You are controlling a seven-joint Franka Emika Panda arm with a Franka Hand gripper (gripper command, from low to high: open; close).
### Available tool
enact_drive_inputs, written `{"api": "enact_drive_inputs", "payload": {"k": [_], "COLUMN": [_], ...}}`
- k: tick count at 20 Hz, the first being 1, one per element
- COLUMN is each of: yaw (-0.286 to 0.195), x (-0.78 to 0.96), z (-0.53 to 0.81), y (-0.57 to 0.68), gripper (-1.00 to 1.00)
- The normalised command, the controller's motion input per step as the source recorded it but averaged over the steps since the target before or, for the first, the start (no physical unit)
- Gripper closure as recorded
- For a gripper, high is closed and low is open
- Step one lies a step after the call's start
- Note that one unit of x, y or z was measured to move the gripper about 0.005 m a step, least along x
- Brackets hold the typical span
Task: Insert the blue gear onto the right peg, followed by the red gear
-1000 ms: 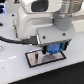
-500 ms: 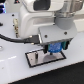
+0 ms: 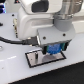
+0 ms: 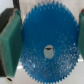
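The blue gear (image 4: 45, 27) fills the wrist view as a wide toothed disc with a small centre hole. My gripper (image 4: 46, 42) is shut on it, with green pads (image 4: 10, 40) pressing its rim on both sides. In the exterior view the gripper (image 3: 54, 51) holds the blue gear (image 3: 54, 48) just above the right part of a black-edged base plate (image 3: 34, 60). The gear and fingers hide the right peg. The red gear is out of view.
The white arm body (image 3: 35, 22) takes up the upper half of the exterior view, with a black cable (image 3: 15, 41) running along its left. A white table surface (image 3: 15, 70) surrounds the base plate.
The gripper, still holding the blue gear, has moved slightly lower, closer to the base plate.
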Motion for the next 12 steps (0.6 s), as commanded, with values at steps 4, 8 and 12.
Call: {"api": "enact_drive_inputs", "payload": {"k": [4,8,12], "yaw": [0.000,0.000,0.000], "x": [0.43,0.12,0.03], "z": [0.42,-0.07,0.00], "y": [-0.07,-0.03,-0.01], "gripper": [1.00,1.00,1.00]}}
